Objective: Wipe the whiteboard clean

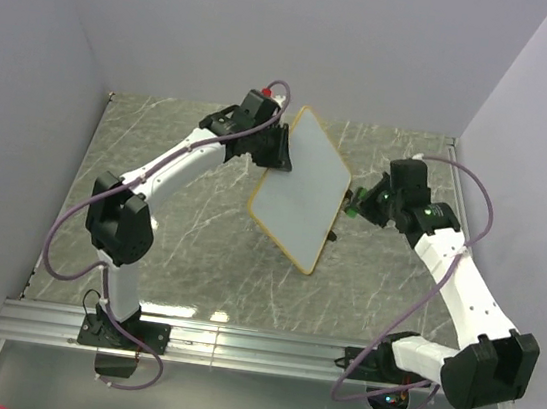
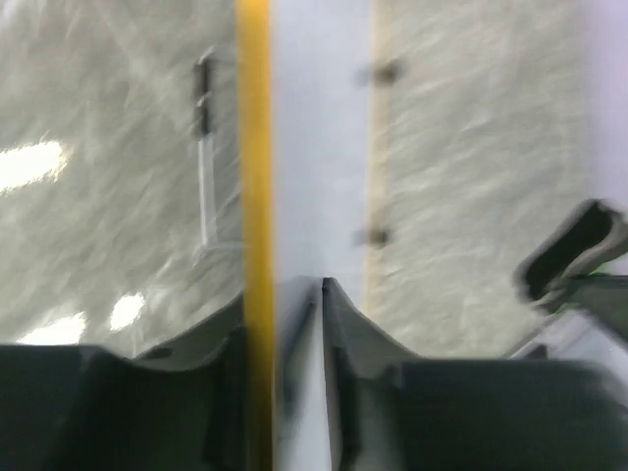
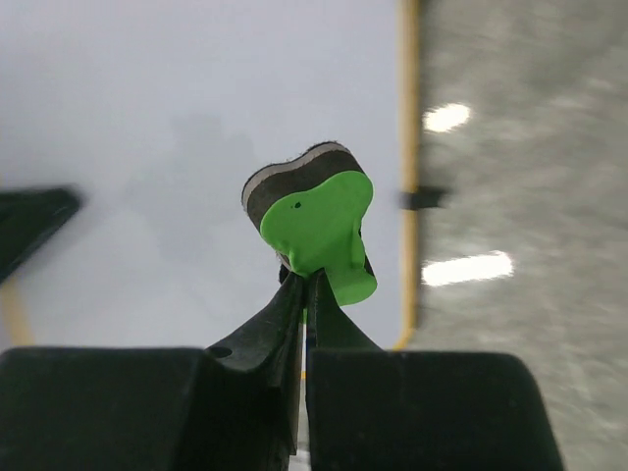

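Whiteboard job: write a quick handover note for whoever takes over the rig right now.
Left gripper: clamped on the whiteboard at its left edge, holding it tilted up.
Right gripper: shut on the green eraser, which sits in front of the board face near its right rim. Contact cannot be told.
Done: the board face shows no marks in the top or right wrist views.
Left: probably only to lay the board flat and put the eraser away.
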Motion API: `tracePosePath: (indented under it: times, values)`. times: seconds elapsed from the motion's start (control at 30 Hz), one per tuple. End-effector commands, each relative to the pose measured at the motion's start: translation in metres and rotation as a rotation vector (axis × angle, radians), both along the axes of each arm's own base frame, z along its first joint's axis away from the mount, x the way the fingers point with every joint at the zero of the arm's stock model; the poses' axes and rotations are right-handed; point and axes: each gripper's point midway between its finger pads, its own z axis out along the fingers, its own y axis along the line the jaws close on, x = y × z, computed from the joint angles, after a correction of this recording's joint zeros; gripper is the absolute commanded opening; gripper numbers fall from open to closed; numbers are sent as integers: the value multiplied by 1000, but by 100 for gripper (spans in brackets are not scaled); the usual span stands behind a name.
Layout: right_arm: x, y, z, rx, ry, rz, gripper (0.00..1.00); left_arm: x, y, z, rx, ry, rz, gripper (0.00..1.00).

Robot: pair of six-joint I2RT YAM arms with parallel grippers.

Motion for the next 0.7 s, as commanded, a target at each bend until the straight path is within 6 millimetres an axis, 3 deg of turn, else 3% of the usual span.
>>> tracePosePath:
  times: [0.0,0.13,0.27,0.4,0.43,0.5,0.53,0.57,0.63,0.67]
  values:
    - [-35,-45,-65,-156,220,-92,0,-65,34,-115,366,295,-82,34]
    - [-49,-61,-107,-170,306,-142,0,-64,32,-112,356,287,-71,51]
    - [-57,-71,-142,-197,396,-169,0,-63,30,-110,340,290,-58,54]
    - [-51,-80,-152,-231,422,-185,0,-63,32,-103,339,276,-41,56]
    - [-51,-81,-153,-235,429,-184,17,-63,34,-100,342,268,-36,56]
    - [-46,-81,-152,-231,429,-183,40,-61,36,-94,346,253,-27,58]
    - [-44,-80,-149,-230,423,-182,60,-60,37,-89,349,246,-20,59]
    - [-44,-80,-146,-227,415,-182,74,-59,38,-85,348,238,-17,60]
    - [-40,-78,-140,-217,397,-176,87,-56,38,-75,343,213,-1,62]
    - [-39,-77,-137,-212,390,-172,89,-54,39,-71,341,204,5,62]
